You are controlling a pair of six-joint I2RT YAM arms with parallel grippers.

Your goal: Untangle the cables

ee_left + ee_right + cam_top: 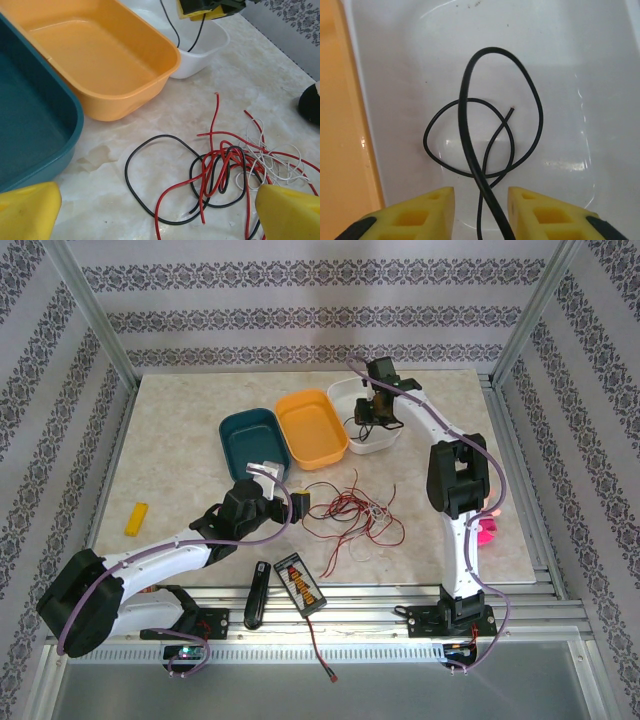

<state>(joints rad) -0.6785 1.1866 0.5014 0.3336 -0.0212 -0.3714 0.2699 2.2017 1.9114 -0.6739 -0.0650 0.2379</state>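
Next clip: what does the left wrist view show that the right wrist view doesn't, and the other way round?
Left wrist, not right wrist: the tangle of red, black and white cables and the teal tray. Right wrist, not left wrist: the floor of the white tray, where a black cable lies in loose loops, its strand passing between open right jaws. Both: the orange tray, the white tray and that black cable hanging into it.

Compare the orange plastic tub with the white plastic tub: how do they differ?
The orange plastic tub is empty; the white plastic tub holds a looped thin black wire. The right gripper hangs over the white tub, none over the orange tub. Both are oblong, upright and side by side.
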